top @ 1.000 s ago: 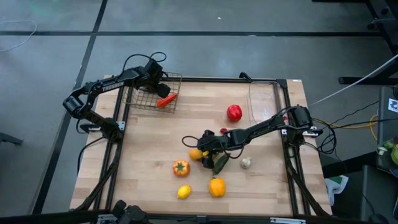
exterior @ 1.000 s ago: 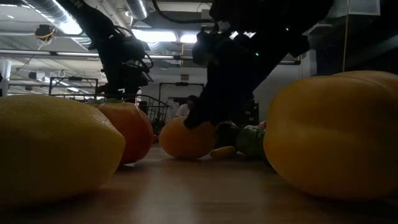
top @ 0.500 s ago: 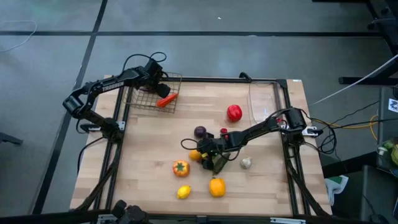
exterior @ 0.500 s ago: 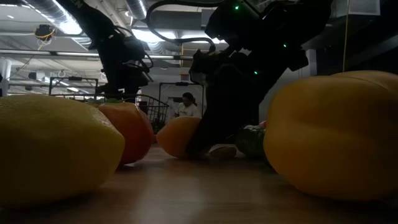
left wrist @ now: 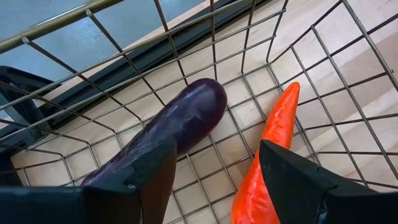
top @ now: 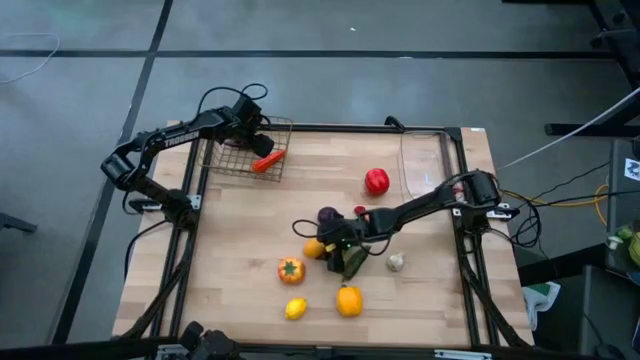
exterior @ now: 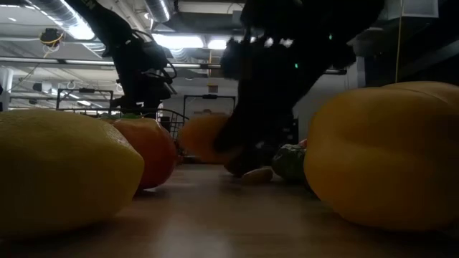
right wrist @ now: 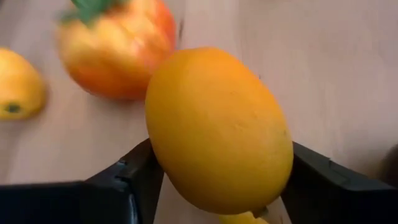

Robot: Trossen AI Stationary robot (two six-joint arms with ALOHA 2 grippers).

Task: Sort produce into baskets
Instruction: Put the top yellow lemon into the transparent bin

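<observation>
The right gripper [top: 322, 247] is clamped on an orange fruit [right wrist: 219, 129], apparently a mango, which sits between its two fingers [right wrist: 121, 180]. Just beyond the gripper lie an orange-red tomato [right wrist: 117, 46] and a lemon [right wrist: 18, 91] on the table [top: 240, 215]. The left gripper [top: 262, 143], fingers parted, hangs over the wire basket [left wrist: 323, 56], above an eggplant [left wrist: 168, 134] and carrot [left wrist: 270, 152] inside.

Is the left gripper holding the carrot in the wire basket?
No. The left gripper hangs open above the carrot and eggplant lying in the wire basket.
</observation>
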